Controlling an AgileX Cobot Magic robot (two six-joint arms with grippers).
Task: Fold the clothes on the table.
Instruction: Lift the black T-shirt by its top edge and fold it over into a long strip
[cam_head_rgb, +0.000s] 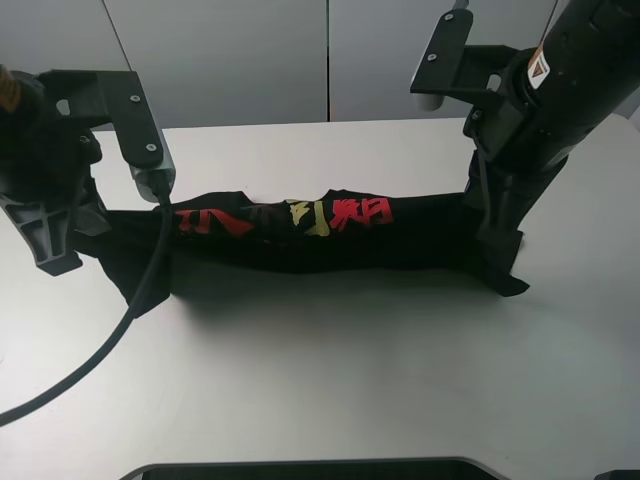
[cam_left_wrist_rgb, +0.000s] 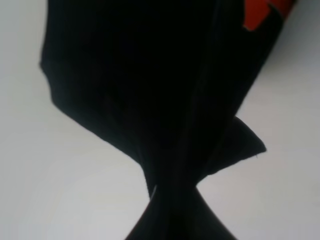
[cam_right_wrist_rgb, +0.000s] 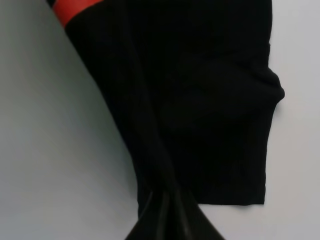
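The clothes (cam_head_rgb: 330, 245), a black T-shirt with red and yellow characters, hang stretched in a long band between my two grippers, sagging toward the white table (cam_head_rgb: 350, 380). At the band's left end, my left gripper (cam_head_rgb: 62, 240) is shut on the cloth, and a sleeve droops below it. The band's right end is bunched in my right gripper (cam_head_rgb: 497, 240), which is also shut. In the left wrist view the black fabric (cam_left_wrist_rgb: 150, 85) narrows into the left gripper (cam_left_wrist_rgb: 172, 220). In the right wrist view the fabric (cam_right_wrist_rgb: 210, 110) gathers into the right gripper (cam_right_wrist_rgb: 162, 220). The fingertips are hidden by cloth.
A black cable (cam_head_rgb: 110, 335) hangs from the left arm and crosses the table's left front. A dark panel (cam_head_rgb: 300, 470) lies along the table's near edge. Grey wall panels stand behind the far edge.
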